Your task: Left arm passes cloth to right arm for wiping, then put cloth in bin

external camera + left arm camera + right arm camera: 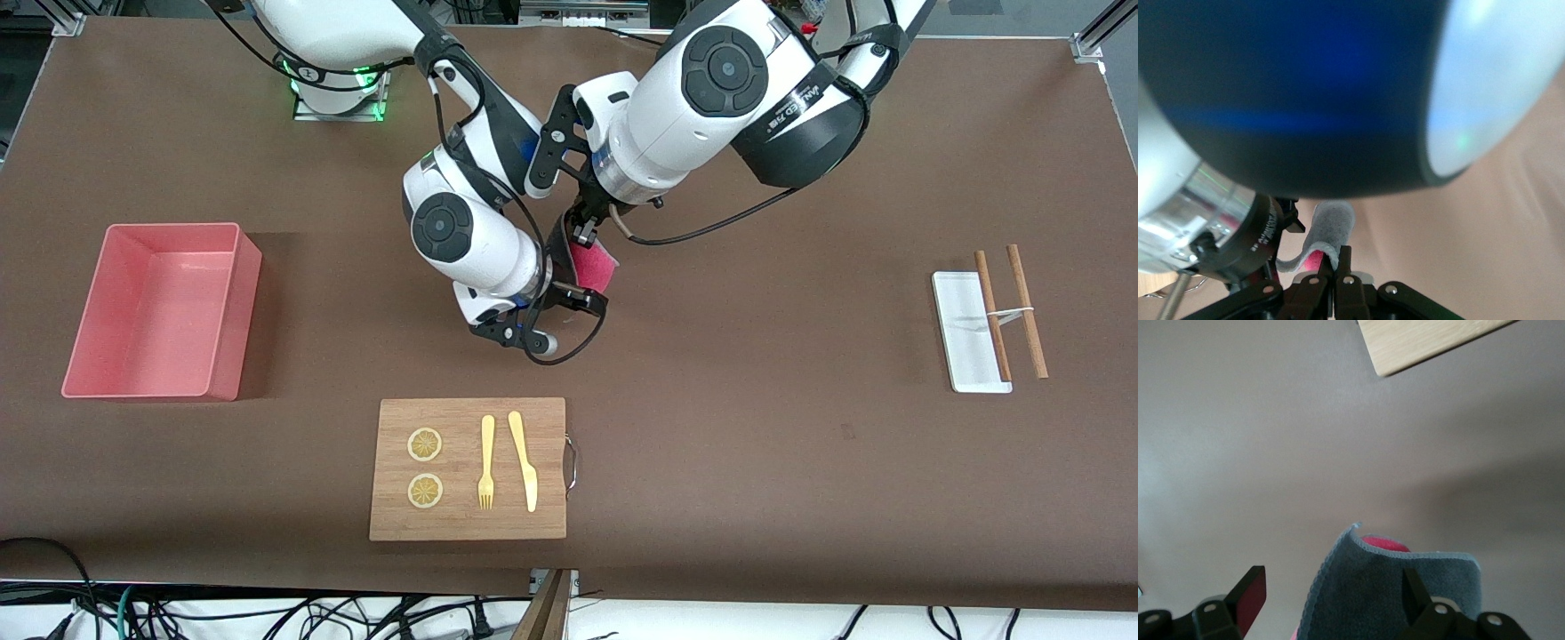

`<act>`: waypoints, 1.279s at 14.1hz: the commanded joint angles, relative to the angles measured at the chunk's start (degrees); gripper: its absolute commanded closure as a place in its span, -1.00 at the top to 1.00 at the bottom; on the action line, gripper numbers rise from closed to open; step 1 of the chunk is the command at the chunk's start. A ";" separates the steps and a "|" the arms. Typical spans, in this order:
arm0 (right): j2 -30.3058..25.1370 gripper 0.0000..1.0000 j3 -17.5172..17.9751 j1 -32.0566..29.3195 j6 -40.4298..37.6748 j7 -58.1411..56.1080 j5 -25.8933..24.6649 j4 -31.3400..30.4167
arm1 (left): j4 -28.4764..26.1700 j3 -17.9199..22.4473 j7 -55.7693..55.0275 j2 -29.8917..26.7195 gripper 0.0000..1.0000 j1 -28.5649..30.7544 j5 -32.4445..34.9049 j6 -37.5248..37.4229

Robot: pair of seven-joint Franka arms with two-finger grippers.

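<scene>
Front view: both arms meet in the air over the bare brown table [756, 427], above the stretch between the robots' bases and the wooden board [468, 469]. The left gripper [582, 233] hangs down with the cloth [594, 265] clamped between its fingers, magenta-pink face showing, the cloth dangling just under it. The right gripper [569, 298] sits right beside the cloth's lower edge, touching or nearly touching it. White lettering runs along a black band on the left arm, too small to read. The bin [158, 311], pink with tall sloping walls, stands well apart toward the right arm's end of the table. On the board lie two lemon slices [425, 467], a fork [486, 461] and a knife [524, 460]. Toward the left arm's end lies a white slab with two thick wooden sticks joined by a white crosspiece.

Left wrist view: the left gripper [1333, 263] is pinched together on the cloth [1331, 227], a grey fuzzy fold curling up with a sliver of pink at the pinch. The right arm's dark blue and white body fills most of the picture; its black ring bears tiny unreadable print.

Right wrist view: the right gripper [1331, 597] stands spread, fingers apart, and the cloth [1385, 593] hangs between them, dark grey face toward the camera, pale grey trim along the edge, a pink strip peeking over the top. A corner of the wooden board [1425, 340] shows on the table below.
</scene>
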 commanded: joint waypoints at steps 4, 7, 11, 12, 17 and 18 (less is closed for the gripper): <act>0.62 0.82 -0.21 -0.53 -4.33 -4.76 0.45 1.38 | 1.38 0.23 1.63 0.57 -1.00 -0.29 -1.08 -0.14; 0.71 0.82 -0.29 -0.54 -4.42 -5.90 -0.16 1.29 | 1.38 0.23 1.63 0.57 -1.00 -0.21 -1.08 -0.14; 0.71 0.28 -0.29 -0.62 -6.61 -7.31 -0.86 1.11 | 1.38 0.23 1.63 0.57 -1.00 -0.21 -1.08 -0.14; 0.71 0.06 -0.29 -0.62 -6.88 -8.01 -0.78 1.03 | 1.38 0.23 1.63 0.66 -1.00 -0.21 -1.08 -0.14; 0.80 -0.83 -0.29 -0.62 -6.97 -8.11 -0.78 1.02 | 1.38 0.23 1.63 0.66 -1.00 -0.21 -1.08 -0.14; 0.80 -1.00 -0.29 -0.62 -6.97 -8.19 -0.86 1.02 | 1.38 0.23 1.63 0.57 -1.00 -0.29 -1.08 -0.14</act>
